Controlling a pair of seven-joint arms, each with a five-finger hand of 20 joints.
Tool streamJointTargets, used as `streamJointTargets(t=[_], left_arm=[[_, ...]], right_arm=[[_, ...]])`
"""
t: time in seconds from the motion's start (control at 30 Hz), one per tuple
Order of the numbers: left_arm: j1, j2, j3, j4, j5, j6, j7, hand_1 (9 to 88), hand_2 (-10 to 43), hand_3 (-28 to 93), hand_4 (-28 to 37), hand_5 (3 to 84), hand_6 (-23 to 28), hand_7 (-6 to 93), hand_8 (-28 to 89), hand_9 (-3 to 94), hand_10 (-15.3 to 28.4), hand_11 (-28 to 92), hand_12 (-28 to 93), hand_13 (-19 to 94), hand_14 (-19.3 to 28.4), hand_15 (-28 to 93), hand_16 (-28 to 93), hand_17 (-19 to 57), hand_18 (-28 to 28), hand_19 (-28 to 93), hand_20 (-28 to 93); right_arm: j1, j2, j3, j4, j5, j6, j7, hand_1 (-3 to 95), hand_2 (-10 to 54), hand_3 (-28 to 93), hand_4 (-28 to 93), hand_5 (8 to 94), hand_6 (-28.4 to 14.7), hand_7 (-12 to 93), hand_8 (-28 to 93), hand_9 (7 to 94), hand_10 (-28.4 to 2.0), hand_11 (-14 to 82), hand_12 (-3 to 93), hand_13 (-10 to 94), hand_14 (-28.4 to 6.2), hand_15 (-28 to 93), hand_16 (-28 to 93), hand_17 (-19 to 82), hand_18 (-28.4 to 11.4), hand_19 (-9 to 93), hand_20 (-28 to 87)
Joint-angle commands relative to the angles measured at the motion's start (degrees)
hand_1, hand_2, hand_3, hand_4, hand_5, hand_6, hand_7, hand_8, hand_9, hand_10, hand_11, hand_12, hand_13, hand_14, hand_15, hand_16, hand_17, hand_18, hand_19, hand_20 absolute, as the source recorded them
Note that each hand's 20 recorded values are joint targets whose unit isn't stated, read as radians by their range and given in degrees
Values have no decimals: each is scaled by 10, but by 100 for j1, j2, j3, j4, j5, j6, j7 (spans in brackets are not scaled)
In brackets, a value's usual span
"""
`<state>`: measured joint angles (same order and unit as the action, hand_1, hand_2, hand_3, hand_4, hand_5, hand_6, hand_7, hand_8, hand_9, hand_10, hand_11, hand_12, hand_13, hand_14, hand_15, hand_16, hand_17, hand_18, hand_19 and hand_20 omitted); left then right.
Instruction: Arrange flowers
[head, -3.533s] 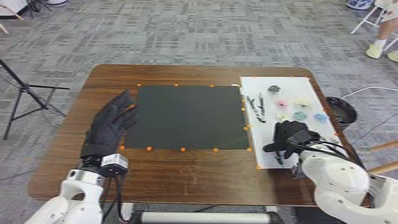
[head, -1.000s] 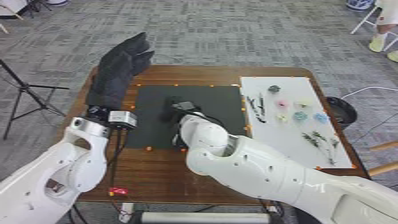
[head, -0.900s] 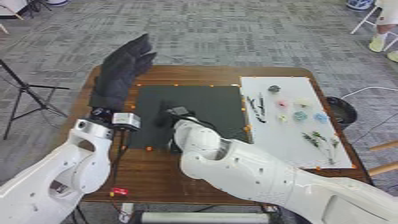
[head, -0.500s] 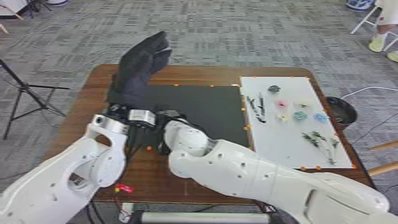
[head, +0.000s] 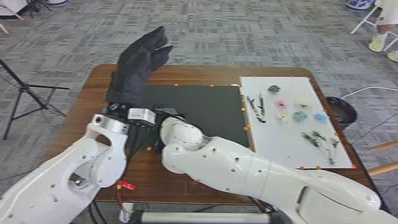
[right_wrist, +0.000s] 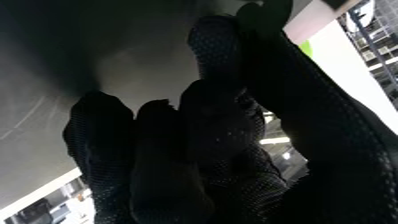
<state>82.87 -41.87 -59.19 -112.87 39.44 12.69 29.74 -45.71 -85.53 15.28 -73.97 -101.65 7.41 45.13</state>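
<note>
Upright at the mat's left, my left hand (head: 136, 70) is open with straight fingers. My right hand (head: 166, 113) is low over the dark mat (head: 209, 105), beside the left wrist and mostly hidden by the two arms. The right wrist view has the right hand (right_wrist: 209, 125) in dark shadow; whether it holds a stem I cannot tell. On the white sheet (head: 280, 140) lie green sprigs (head: 316, 138), dark stems (head: 258, 109), a dark flower head (head: 274, 88), a pink flower (head: 282, 104) and blue flowers (head: 299, 116).
The brown table (head: 200, 182) has orange markers around the mat and sheet. A black bin (head: 342, 111) stands on the floor by the right edge. A red item (head: 126, 185) lies by the front edge at left. A tripod (head: 28, 87) stands left of the table.
From the white sheet, my right hand has moved left across the mat to beside the left wrist. My left hand has risen and shifted right.
</note>
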Motion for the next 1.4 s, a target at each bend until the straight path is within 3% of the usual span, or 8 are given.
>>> streamJointTargets(t=[0.03,0.2,0.43,0.63,0.83,1.0,1.17,1.4], left_arm=[[131,5,-102,-64,14,-33,32,281,-17,650,-236,310,27,158,-73,237,117,195,194,194,136,260,63,-95,195,380,120],[116,-41,-98,-34,34,-109,-1,281,-16,650,-236,309,27,158,-72,237,115,193,194,194,135,258,63,-95,195,380,120],[102,-103,-122,27,47,-221,-45,282,-16,649,-235,309,27,158,-72,236,116,193,195,194,135,257,64,-95,195,379,120],[235,-160,-243,24,33,-278,-40,281,-16,650,-235,309,26,158,-72,236,115,193,196,194,134,256,65,-95,195,379,121],[368,-206,-370,6,48,-290,-20,282,-16,651,-239,309,27,158,-72,237,115,192,196,195,136,261,66,-95,195,379,120],[876,-334,-698,-68,67,-251,-236,279,-17,657,-241,309,27,160,-72,238,116,191,196,195,136,262,65,-95,195,379,121],[1638,-346,-1127,-251,93,-196,-477,281,-16,655,-240,311,27,160,-73,238,117,192,196,196,136,262,64,-95,195,380,122],[2329,-322,-1545,-414,127,-153,-690,281,-17,655,-237,311,27,160,-75,237,115,194,196,195,136,265,64,-95,195,381,123]], right_arm=[[-153,-91,83,-181,157,-263,6,304,-34,817,-150,774,7,426,198,871,-72,613,554,839,-68,837,455,569,-202,932,722],[-130,-9,67,-166,80,-290,9,246,-2,824,-161,797,-13,363,-76,865,-77,608,549,835,-73,836,455,559,-205,932,722],[30,241,-131,-267,-132,-110,61,243,-5,821,-163,777,-19,348,-79,848,-83,609,549,813,-82,836,457,535,-207,932,717],[71,701,-310,-916,-1128,265,-82,245,4,831,-152,691,-41,343,-55,769,-105,618,545,771,-93,840,457,491,-211,932,704],[141,1441,-95,-1729,-1074,101,-97,250,3,837,-146,628,-51,324,-87,715,-126,620,541,751,-90,841,455,472,-210,932,689],[-215,2783,493,-2700,-1155,-4,-219,249,-22,804,-180,617,-53,311,-86,695,-140,599,515,722,-103,833,446,442,-216,932,663],[-1124,4392,1639,-3561,-955,-162,-518,233,-95,745,-280,564,-65,312,-86,631,-148,454,353,635,-122,828,405,379,-215,932,628],[-3049,5938,3653,-4182,-1427,-325,-70,306,-95,596,-283,524,-79,350,-92,576,-156,504,368,587,-132,839,393,338,-217,932,581]])
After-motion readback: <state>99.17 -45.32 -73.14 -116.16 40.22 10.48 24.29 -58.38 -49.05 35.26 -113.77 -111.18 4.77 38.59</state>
